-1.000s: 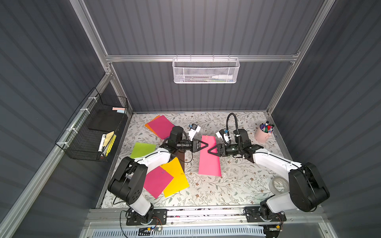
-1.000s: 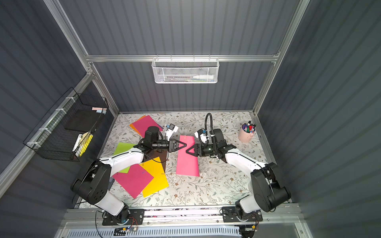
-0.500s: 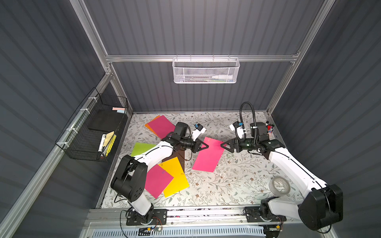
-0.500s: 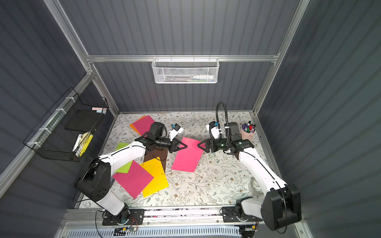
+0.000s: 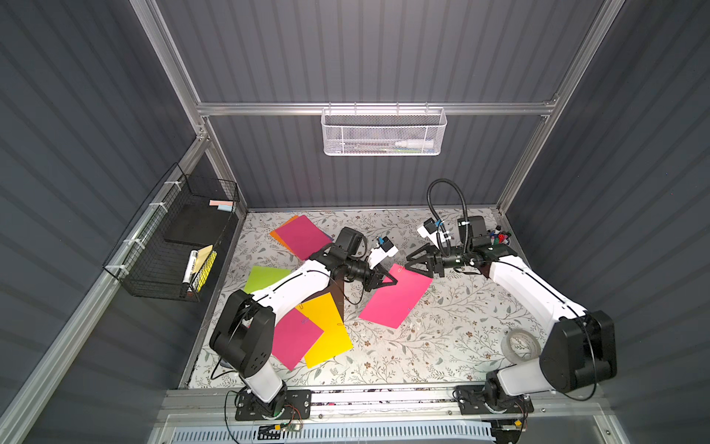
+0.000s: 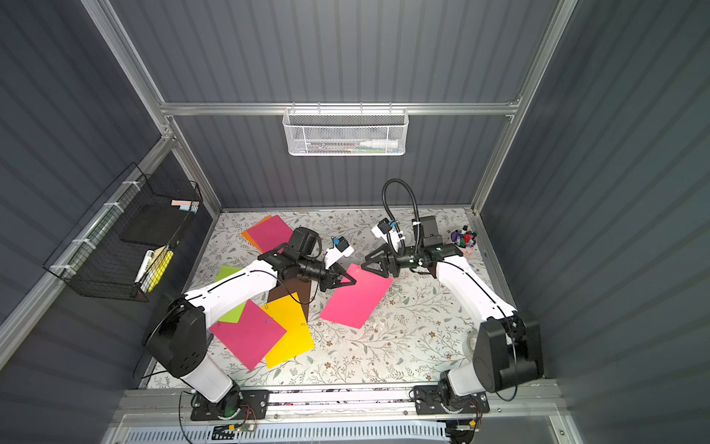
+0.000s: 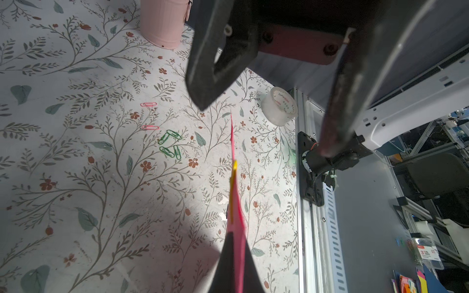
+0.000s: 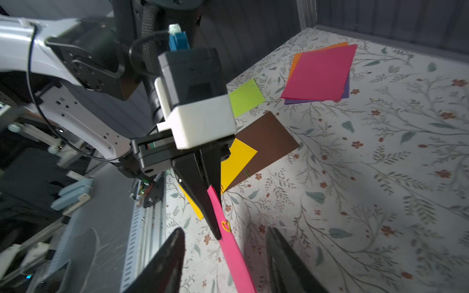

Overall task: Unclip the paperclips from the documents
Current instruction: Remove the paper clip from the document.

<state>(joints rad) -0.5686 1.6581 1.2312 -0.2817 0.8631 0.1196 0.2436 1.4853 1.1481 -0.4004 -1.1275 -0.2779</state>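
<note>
Wire basket (image 5: 173, 238): hangs on the left wall, off the table (image 5: 442, 346). Lime sheet (image 5: 265, 277): flat near the left edge, partly under the left arm. Back stack (image 5: 303, 236): magenta over orange and purple, close to the back edge. Front group: magenta sheet (image 5: 296, 338) over yellow sheet (image 5: 330, 334) over brown sheet (image 8: 266, 142), filling the left front, with the lowest corner near the front rail. Left end effector (image 5: 392, 281): clamped tight on the raised far corner of the pink sheet (image 5: 395, 300), which hangs clear of the table mid-field. Yellow paperclip (image 8: 225, 225): on that raised edge, just beyond the clamped tip. Right end effector (image 5: 408, 263): parted moderately, fingers (image 8: 165, 261) either side of the clipped edge, touching neither sheet nor clip. Loose paperclips (image 7: 170, 144): green and pink, on the bare table beside the pink sheet. Open room: bare table in front of and to the right of the pink sheet. Cup of markers (image 6: 463, 246): back right corner. Tape roll (image 5: 520, 346): front right, beside the right arm. Change: a second ago the pink sheet hung straight front to back with both end effectors at its far end; it now hangs askew.
</note>
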